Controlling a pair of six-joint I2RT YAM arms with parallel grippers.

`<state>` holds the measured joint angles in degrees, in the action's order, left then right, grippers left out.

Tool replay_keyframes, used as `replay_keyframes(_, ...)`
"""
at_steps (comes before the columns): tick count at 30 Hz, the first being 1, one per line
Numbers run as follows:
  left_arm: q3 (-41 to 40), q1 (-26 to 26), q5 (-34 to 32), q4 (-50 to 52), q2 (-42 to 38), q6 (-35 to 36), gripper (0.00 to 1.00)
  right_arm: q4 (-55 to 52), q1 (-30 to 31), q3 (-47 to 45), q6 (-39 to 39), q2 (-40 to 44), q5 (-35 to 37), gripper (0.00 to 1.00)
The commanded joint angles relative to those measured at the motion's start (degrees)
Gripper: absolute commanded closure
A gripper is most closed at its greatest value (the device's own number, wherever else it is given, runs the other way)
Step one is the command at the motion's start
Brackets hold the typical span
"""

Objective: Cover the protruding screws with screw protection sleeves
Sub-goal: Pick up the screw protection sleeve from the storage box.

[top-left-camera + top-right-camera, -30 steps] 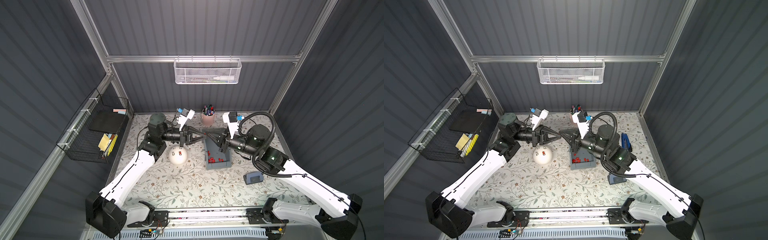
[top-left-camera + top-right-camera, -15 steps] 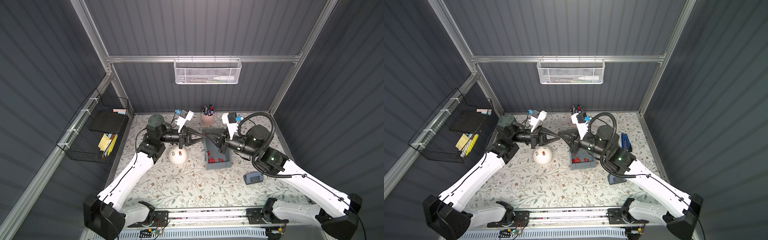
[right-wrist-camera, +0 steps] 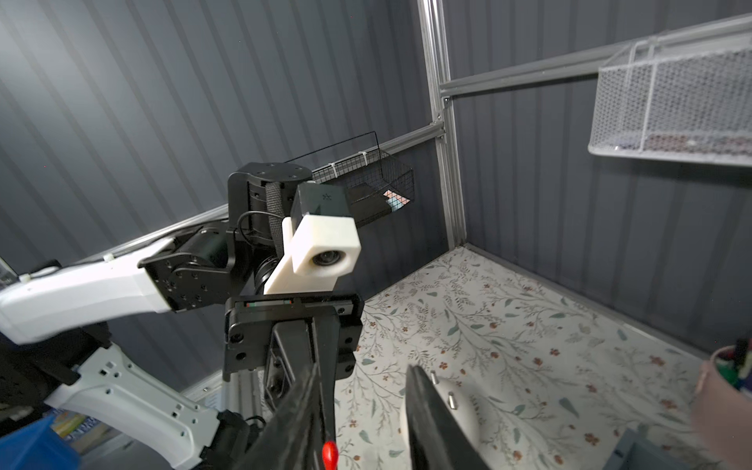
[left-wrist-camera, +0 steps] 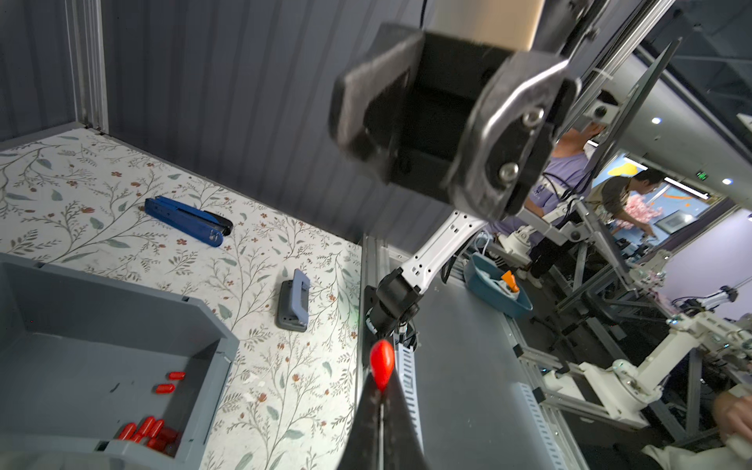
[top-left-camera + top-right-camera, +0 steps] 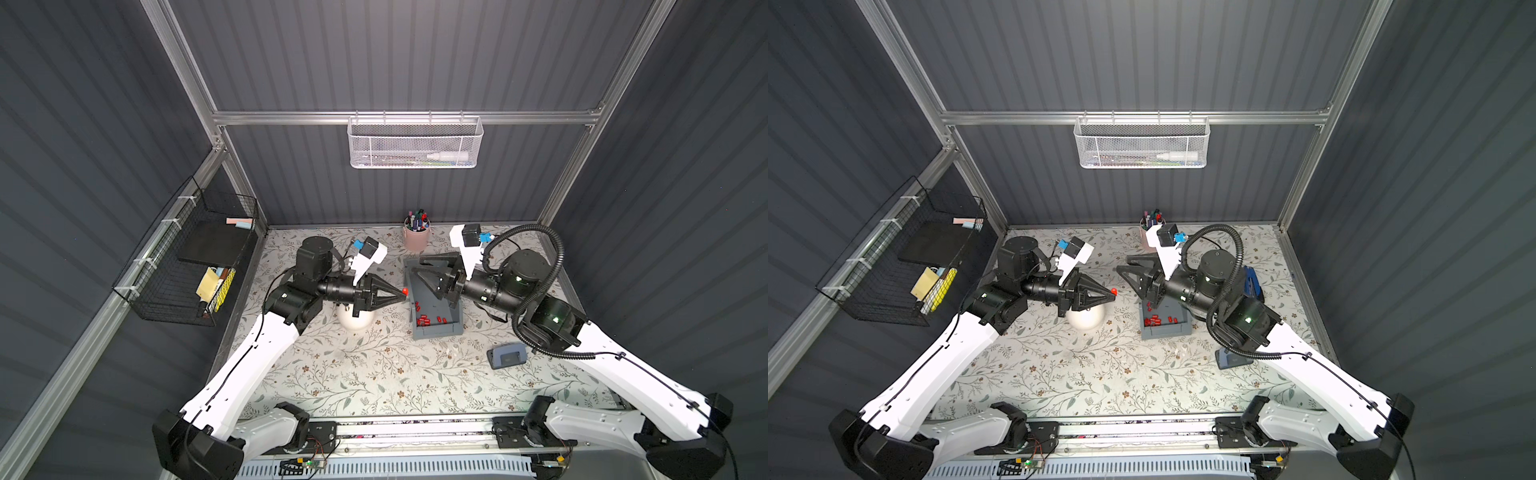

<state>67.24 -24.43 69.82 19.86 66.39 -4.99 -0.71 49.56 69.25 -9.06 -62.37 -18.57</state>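
Left pincer (image 5: 401,293), half hiding the white dome (image 5: 353,323), clamps 1 red sleeve (image 5: 404,292); right pincer (image 5: 419,266) gapes empty

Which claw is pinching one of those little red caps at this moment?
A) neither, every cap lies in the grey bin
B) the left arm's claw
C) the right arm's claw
B: the left gripper is shut on a red sleeve that pokes out of its tips, while the right gripper stands open with nothing seen between its fingers.
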Motion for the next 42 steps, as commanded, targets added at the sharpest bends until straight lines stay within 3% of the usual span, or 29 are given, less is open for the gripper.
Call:
replay_keyframes(1,2.97,-0.43,-3.0,12.68,-2.47,11.86,1.0,-8.03,0.19,4.04,5.11,-1.1,-3.62,0.69)
replay_keyframes(5,2.63,-0.45,-7.49,16.79,-4.0,16.78,1.0,-14.31,0.2,7.04,7.62,-3.16,-5.26,0.71)
replay_keyframes(10,2.73,-0.45,-8.23,19.92,-4.77,19.65,1.0,-19.81,0.5,10.34,9.63,-6.0,-7.09,0.74)
replay_keyframes(42,2.89,-0.45,-9.88,21.46,-5.74,21.43,1.0,-24.34,3.44,12.02,12.66,-10.98,-12.67,0.74)
